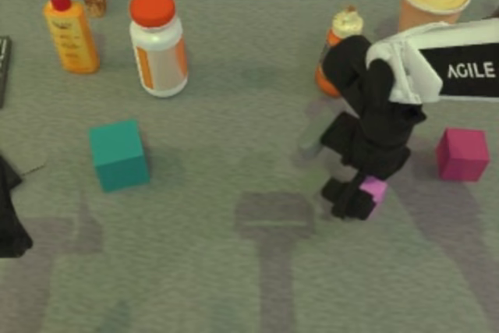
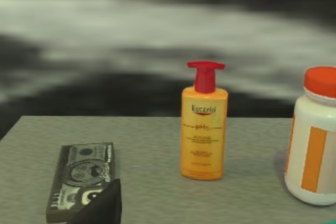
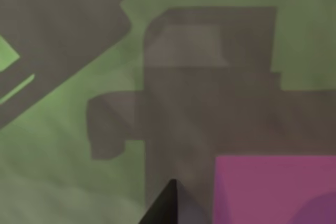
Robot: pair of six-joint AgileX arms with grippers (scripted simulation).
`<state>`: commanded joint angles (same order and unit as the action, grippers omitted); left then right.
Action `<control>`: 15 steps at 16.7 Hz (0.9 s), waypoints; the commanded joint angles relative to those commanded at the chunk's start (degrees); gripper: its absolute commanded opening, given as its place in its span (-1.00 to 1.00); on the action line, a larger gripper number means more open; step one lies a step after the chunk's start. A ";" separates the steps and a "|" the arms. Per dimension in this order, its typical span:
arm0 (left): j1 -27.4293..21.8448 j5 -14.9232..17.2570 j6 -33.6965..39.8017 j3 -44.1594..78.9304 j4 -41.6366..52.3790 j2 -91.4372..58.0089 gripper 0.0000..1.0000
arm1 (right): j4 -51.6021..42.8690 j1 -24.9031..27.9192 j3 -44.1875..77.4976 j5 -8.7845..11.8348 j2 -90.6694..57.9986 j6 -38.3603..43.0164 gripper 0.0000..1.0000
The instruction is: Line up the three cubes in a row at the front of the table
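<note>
Right gripper (image 1: pixel 360 198) hung above the table (image 1: pixel 234 271), right of centre, its fingers closed on the small pink cube (image 1: pixel 374 189), carried clear of the cloth. Left gripper (image 1: pixel 9 216) sat parked at the left edge, its fingers not readable. Teal cube (image 1: pixel 118 154) rested left of centre; magenta cube (image 1: pixel 461 154) lay near the right edge. All three looked rigid, light and flat-sided, probably best pinched across opposite faces; smooth sides could slip under a loose grip.
</note>
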<state>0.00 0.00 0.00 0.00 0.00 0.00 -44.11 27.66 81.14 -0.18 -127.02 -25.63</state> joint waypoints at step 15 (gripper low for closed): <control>0.00 0.00 0.00 0.00 0.00 0.00 1.00 | -7.66 0.20 4.31 0.83 4.77 0.56 -1.00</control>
<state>0.00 0.00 0.00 0.00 0.00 0.00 -51.78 27.86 85.45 0.65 -122.25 -25.07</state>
